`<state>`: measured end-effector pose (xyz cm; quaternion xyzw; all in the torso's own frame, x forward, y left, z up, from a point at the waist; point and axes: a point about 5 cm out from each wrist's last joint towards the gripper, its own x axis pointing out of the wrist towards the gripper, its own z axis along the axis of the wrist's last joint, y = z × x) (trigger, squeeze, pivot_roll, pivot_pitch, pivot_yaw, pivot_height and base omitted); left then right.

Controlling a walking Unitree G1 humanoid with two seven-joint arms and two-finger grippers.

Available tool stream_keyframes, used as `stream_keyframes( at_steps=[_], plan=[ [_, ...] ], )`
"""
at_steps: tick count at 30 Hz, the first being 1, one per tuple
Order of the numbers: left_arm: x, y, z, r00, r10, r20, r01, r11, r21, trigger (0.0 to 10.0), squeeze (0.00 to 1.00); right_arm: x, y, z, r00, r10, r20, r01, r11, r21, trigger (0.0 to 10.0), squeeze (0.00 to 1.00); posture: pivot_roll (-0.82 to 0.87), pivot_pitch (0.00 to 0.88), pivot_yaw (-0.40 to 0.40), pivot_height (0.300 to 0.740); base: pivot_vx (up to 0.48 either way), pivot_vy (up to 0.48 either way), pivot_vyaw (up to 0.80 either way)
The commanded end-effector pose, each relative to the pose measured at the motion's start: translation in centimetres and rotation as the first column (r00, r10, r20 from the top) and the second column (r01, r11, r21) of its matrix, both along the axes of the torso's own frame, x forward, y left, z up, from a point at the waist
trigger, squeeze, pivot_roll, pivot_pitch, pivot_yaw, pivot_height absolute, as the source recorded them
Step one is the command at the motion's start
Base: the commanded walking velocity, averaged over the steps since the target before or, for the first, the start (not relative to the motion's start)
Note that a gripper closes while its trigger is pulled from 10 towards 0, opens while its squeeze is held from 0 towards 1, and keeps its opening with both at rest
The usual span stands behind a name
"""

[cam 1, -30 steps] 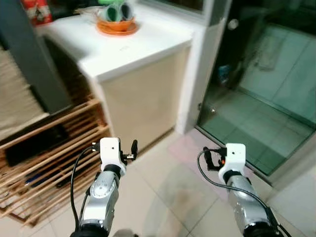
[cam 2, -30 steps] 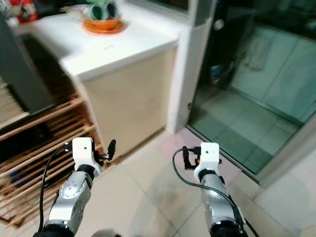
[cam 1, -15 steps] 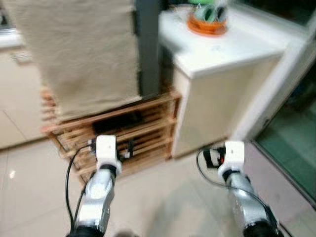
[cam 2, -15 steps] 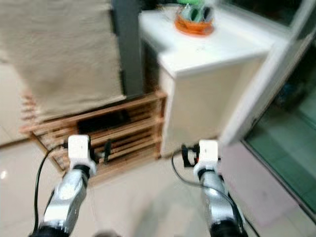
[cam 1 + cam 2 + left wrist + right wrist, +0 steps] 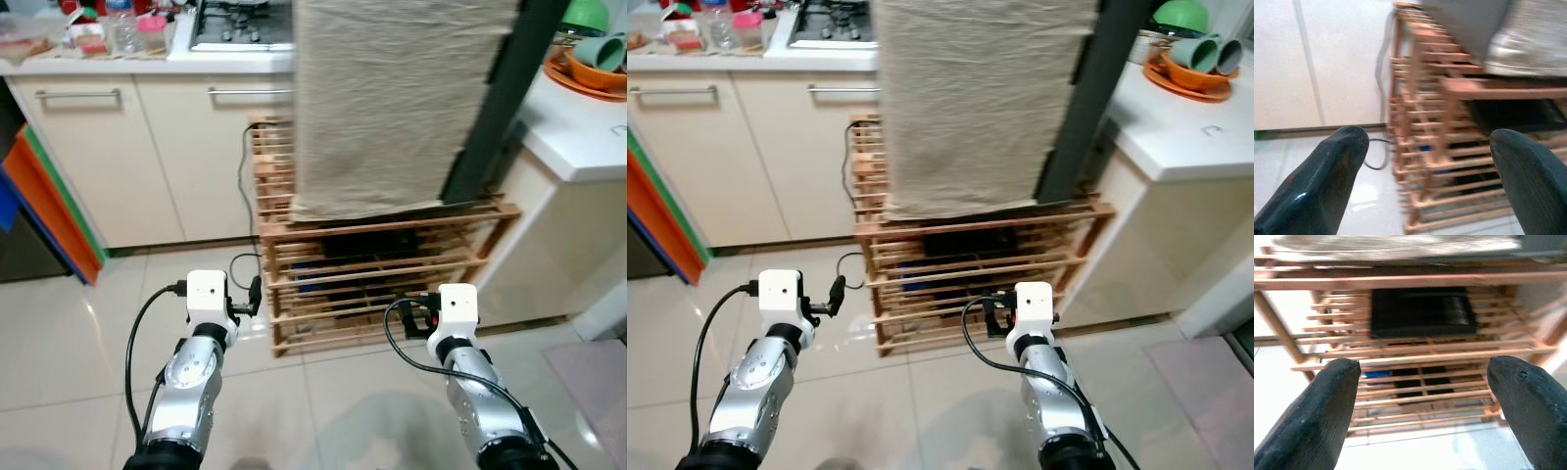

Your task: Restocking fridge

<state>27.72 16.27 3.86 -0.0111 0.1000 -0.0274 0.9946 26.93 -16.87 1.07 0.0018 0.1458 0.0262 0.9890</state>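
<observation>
Both arms are held out low over the pale tiled floor (image 5: 59,352). My left gripper (image 5: 253,294) is open with nothing between its fingers (image 5: 1317,181); ahead of it stands a slatted wooden rack (image 5: 382,264). My right gripper (image 5: 416,315) is also open and empty, its fingers (image 5: 1528,406) pointing at the rack's lower shelves, where a flat black object (image 5: 1420,313) lies. A beige cloth (image 5: 392,98) hangs down over the top of the rack.
A dark slanted edge of the appliance under the cloth shows beside it. At the right is a white counter (image 5: 578,127) with an orange bowl (image 5: 593,64) of green cups. Cream cabinets (image 5: 98,157) with a hob (image 5: 240,24) and jars (image 5: 122,29) stand behind. Orange and green boards (image 5: 49,211) lean at the left.
The whole view has swung left: the glass door and white counter slid off to the right, and the rack, cloth and cabinets came into view. Both arms keep the same pose.
</observation>
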Motion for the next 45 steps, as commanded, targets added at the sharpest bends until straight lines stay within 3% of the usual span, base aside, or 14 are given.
stream_keyframes(
  at_steps=[1, 5, 7, 15, 27, 37, 45],
  plan=[
    [0.1, 0.6, -0.1, 1.0, 0.019, -0.001, -0.019, 0.998, 0.055, 10.0, 0.0, 0.2, 0.1, 0.2, 1.0, -0.008, 0.01, 0.008, 1.0, 0.013, 10.0, 0.0, 0.0, 0.0, -0.025, 0.74, 0.0, 0.0, 0.0],
    [0.2, 0.7, -0.2, 1.0, 0.019, -0.017, -0.018, 0.997, 0.08, 10.0, 0.0, 0.3, 0.2, 0.2, 1.0, -0.006, 0.014, 0.006, 1.0, 0.016, 10.0, 0.0, 0.0, 0.0, -0.024, 0.74, 0.0, 0.0, 0.0],
    [0.4, 0.6, 0.6, 0.999, -0.007, 0.042, 0.006, 1.0, 0.026, 10.0, 0.0, 0.4, 0.4, 0.3, 1.0, 0.0, 0.022, 0.0, 1.0, 0.014, 10.0, 0.0, 0.0, 0.0, -0.018, 0.74, 0.0, 0.0, 0.0],
    [0.7, 0.6, 1.3, 0.996, -0.004, 0.084, 0.002, 1.0, 0.022, 10.0, 0.0, 0.5, 0.5, 0.3, 0.999, -0.001, 0.036, 0.001, 1.0, 0.009, 10.0, 0.0, 0.01, 0.0, -0.017, 0.74, 0.03, 0.383, 0.0],
    [1.0, 0.1, 1.3, 0.996, -0.052, 0.074, 0.043, 0.992, 0.118, 10.0, 0.0, 0.5, 0.6, 0.3, 0.999, 0.005, 0.045, -0.005, 1.0, -0.003, 10.0, 0.0, 0.01, 0.0, -0.013, 0.74, 0.43, 0.128, 0.0],
    [1.5, 0.1, 1.5, 0.994, -0.071, 0.078, 0.059, 0.989, 0.136, 10.0, 0.0, 0.6, 0.7, 0.3, 0.998, 0.02, 0.053, -0.019, 1.0, -0.02, 10.0, 0.0, 0.01, 0.0, -0.014, 0.74, 0.48, 0.0, 0.0],
    [1.8, -0.5, 1.4, 0.994, -0.089, 0.063, 0.081, 0.989, 0.127, 10.0, 0.0, 0.8, 0.6, 0.6, 0.997, 0.011, 0.075, -0.01, 1.0, -0.012, 10.0, 0.0, -0.01, 0.0, 0.003, 0.698, 0.353, 0.0, 0.0]
  ],
)
